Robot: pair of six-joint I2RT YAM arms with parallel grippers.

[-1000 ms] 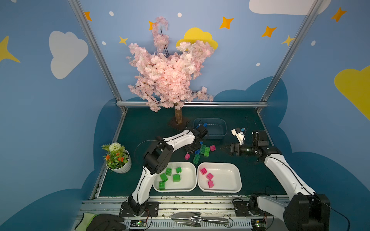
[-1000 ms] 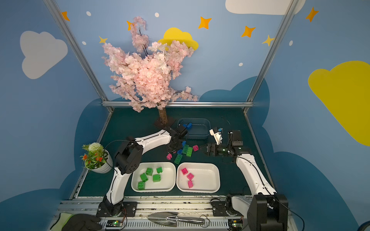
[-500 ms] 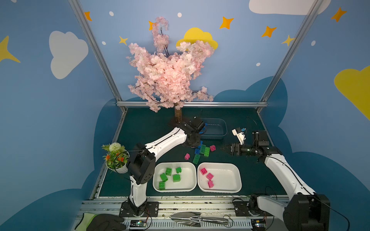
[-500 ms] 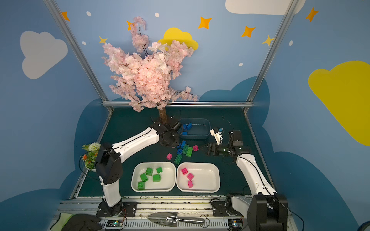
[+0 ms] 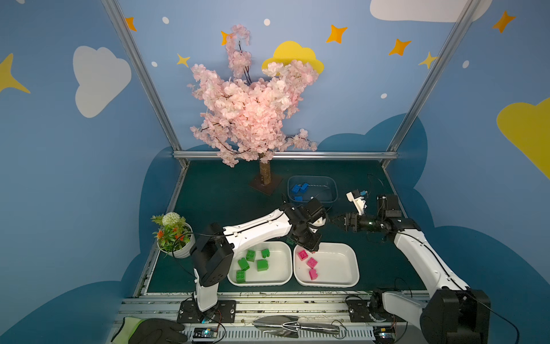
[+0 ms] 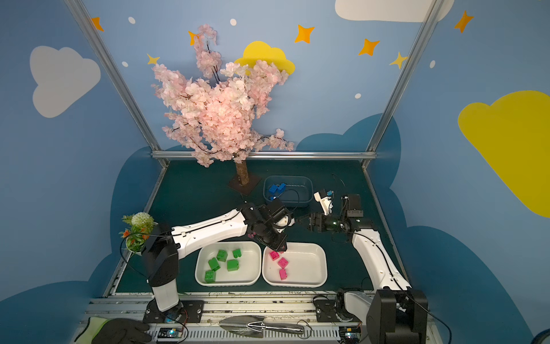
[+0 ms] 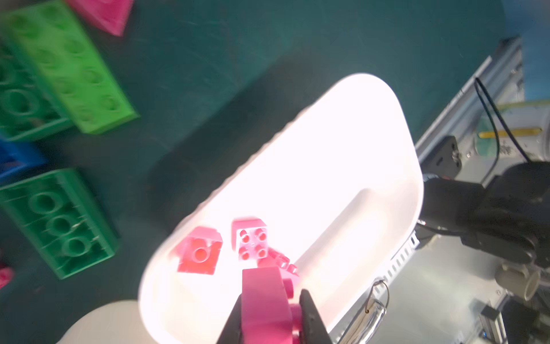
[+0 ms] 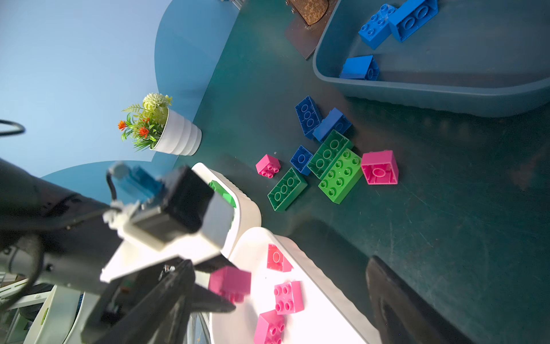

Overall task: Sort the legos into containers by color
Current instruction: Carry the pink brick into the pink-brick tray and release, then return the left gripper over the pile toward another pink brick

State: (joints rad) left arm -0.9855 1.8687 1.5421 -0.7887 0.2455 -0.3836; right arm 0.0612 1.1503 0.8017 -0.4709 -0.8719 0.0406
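Presently the left gripper [image 7: 269,312] is clenched on a pink brick [image 7: 262,295] and holds it above the pink-stocked white tray [image 5: 336,265], over the tray corner nearest the loose pile [image 8: 327,158]. Three pink bricks already lie inside, so the hold is judged a pre-release position - opening here would drop the brick among its own colour. The right gripper [image 5: 337,222] hangs with its fingers spread and empty above the worktop between the blue tub [image 5: 327,190] and that tray, apparently keeping clear of the left wrist close beside it. The green tray [image 5: 276,268] holds green bricks only, and the tub blue only. Mixed bricks in the pile await sorting.
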